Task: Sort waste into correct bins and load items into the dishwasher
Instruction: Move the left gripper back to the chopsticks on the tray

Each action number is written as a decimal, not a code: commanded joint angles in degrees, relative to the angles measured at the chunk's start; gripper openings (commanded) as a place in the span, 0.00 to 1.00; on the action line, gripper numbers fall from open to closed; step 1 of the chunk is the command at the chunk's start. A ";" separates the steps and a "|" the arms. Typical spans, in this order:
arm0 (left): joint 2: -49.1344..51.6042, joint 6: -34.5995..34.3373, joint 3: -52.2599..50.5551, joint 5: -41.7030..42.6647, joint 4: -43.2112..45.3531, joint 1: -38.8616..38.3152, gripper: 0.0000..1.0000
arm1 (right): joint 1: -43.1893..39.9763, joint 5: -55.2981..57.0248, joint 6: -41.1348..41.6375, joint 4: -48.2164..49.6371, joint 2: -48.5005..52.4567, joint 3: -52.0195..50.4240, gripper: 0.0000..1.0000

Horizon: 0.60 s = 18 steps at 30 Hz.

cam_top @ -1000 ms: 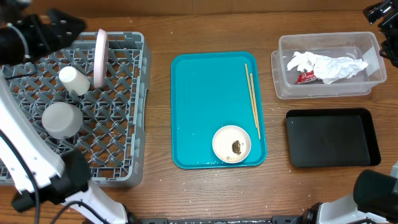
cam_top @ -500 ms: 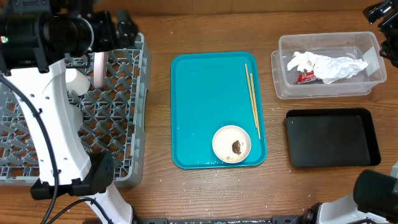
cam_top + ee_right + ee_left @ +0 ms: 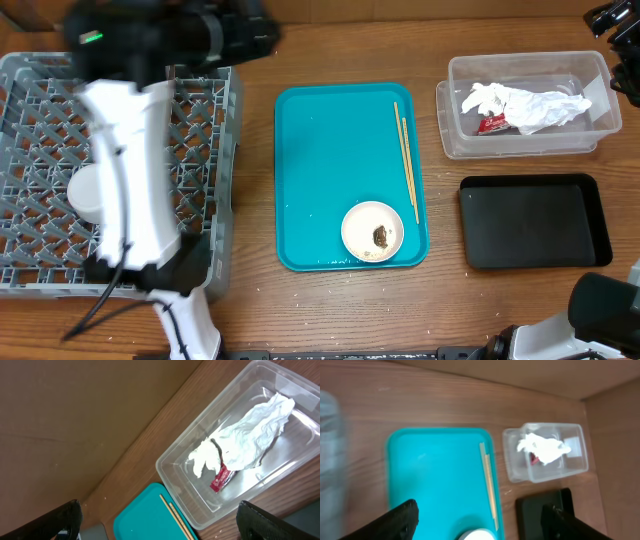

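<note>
The grey rack [image 3: 40, 120] lies largely hidden under the blurred left arm [image 3: 135, 180], 1 pale bowl [image 3: 80, 195] peeking out. The teal tray [image 3: 330, 150] holds a small bowl [image 3: 362, 222], brown lump [image 3: 381, 236] and 2 chopsticks [image 3: 406, 150], awaiting sorting. Paper [image 3: 530, 105] and wrapper [image 3: 490, 124] sit binned in the clear tub [image 3: 452, 140]; the black tray [image 3: 530, 220] is bare. Left gripper [image 3: 479, 506] and right gripper [image 3: 159, 507] gape wide, empty.

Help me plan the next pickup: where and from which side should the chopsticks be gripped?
Probably grip the chopsticks mid-length from straight above, squeezing across both. They lie flat, side by side, along the teal tray's right rim, and their near ends sit close beside the bowl.
</note>
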 commanded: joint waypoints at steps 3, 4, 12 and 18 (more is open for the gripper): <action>12.66 -6.86 -0.02 -10.49 9.25 -13.18 0.75 | -0.11 -0.52 0.37 0.35 -1.51 0.24 1.00; 14.51 -8.26 -0.02 -14.10 10.40 -15.28 0.73 | -0.11 -0.52 0.37 0.35 -1.51 0.24 1.00; 26.43 -17.88 -0.02 -38.12 14.60 -28.76 0.65 | -0.11 -0.52 0.37 0.35 -1.51 0.24 1.00; 33.48 -23.02 -0.02 -41.99 15.47 -32.70 0.56 | -0.11 -0.52 0.37 0.35 -1.51 0.24 1.00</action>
